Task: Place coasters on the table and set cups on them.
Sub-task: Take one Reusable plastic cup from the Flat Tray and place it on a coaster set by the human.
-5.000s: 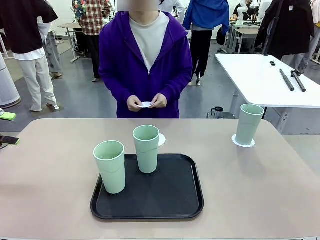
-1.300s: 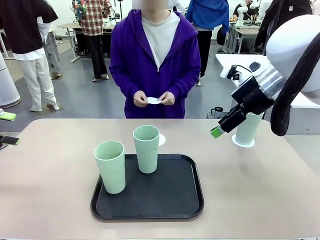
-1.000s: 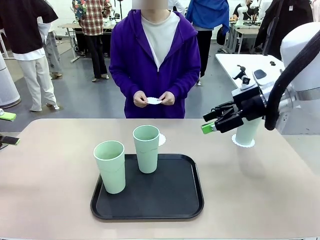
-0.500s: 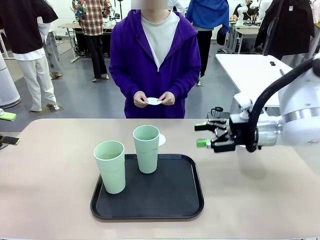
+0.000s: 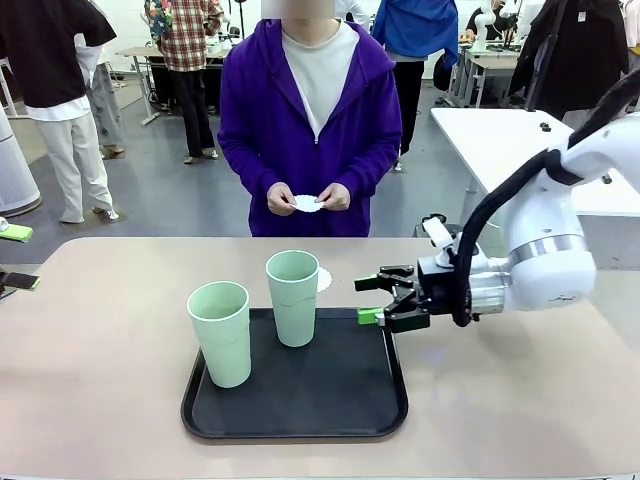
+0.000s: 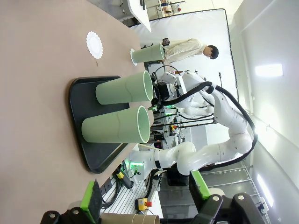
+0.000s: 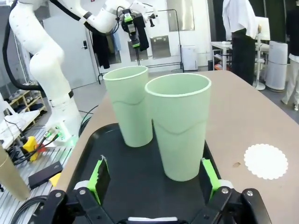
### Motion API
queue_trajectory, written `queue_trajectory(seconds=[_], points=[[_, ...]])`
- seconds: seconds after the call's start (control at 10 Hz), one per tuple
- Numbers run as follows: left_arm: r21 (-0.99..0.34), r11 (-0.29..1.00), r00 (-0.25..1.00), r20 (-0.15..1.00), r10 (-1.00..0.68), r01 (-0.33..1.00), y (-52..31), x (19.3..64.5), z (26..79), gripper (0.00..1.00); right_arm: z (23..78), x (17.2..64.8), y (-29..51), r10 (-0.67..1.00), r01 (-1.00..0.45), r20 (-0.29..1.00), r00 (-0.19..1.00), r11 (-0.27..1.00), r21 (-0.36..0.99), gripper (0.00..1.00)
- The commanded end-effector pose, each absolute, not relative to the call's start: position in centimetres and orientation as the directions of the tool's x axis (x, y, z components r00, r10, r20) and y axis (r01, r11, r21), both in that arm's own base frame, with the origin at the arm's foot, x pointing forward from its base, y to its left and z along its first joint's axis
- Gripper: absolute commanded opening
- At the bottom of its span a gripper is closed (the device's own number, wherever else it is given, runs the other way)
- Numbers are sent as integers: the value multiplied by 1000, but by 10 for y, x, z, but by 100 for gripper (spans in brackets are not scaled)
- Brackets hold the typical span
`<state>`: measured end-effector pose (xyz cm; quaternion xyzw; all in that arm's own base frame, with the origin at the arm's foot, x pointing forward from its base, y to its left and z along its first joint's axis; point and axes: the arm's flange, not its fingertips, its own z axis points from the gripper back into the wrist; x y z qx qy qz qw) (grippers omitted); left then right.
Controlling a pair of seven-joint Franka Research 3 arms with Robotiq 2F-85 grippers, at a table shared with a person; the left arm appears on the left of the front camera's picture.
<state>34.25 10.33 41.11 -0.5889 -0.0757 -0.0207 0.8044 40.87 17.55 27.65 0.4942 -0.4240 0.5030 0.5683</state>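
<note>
Fingers (image 7: pixel 99 175) of the right gripper (image 5: pixel 371 300) stand wide and empty at the black tray's (image 5: pixel 350 405) right edge, aimed at the far cup (image 5: pixel 293 297); a bare coaster (image 5: pixel 323 278) lies on the desk (image 5: pixel 520 400) just behind it. An off-centre closure could tip this tall cup into the near-left cup (image 5: pixel 220 333) close beside it. Both cups look empty.
</note>
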Motion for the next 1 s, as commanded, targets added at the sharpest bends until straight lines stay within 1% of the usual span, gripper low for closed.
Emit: queue_trajectory(seconds=[0.0, 0.3, 0.4, 0.5, 0.9], points=[[-947, 290, 985, 164, 60, 140, 103, 343, 413, 100, 268, 429, 196, 145, -989, 978, 148, 29, 145, 100], [-947, 290, 985, 164, 60, 140, 103, 343, 413, 100, 263, 438, 215, 158, -985, 973, 170, 16, 169, 100], [-947, 290, 985, 164, 60, 140, 103, 343, 413, 100, 264, 437, 215, 188, -987, 969, 163, 21, 162, 100], [-947, 290, 985, 164, 60, 140, 103, 343, 413, 100, 265, 432, 206, 151, -989, 978, 145, -8, 148, 100], [-947, 290, 985, 164, 60, 140, 103, 343, 413, 100, 265, 432, 206, 151, -989, 978, 145, -8, 148, 100]])
